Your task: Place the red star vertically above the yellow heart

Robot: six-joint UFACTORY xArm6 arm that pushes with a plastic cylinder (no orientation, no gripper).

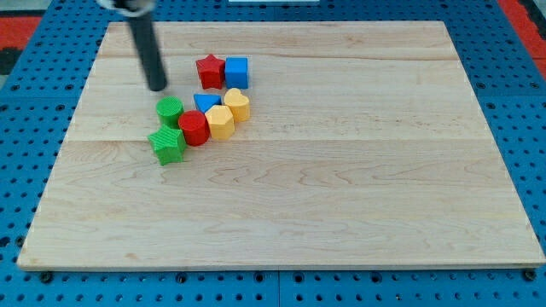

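Observation:
The red star (209, 71) lies on the wooden board (341, 170) toward the view's top left, touching a blue cube (236, 72) on its right. The yellow heart (237, 104) sits just below the blue cube, so the red star is up and to the left of the heart. My tip (158, 87) is left of the red star, a block's width away, and just above the green cylinder (169, 111). The rod rises from the tip to the view's top edge.
A blue triangle (205, 102), a yellow hexagonal block (220, 123), a red cylinder-like block (194, 128) and a green star (167, 145) cluster with the heart in a diagonal row. The board lies on a blue pegboard (34, 102).

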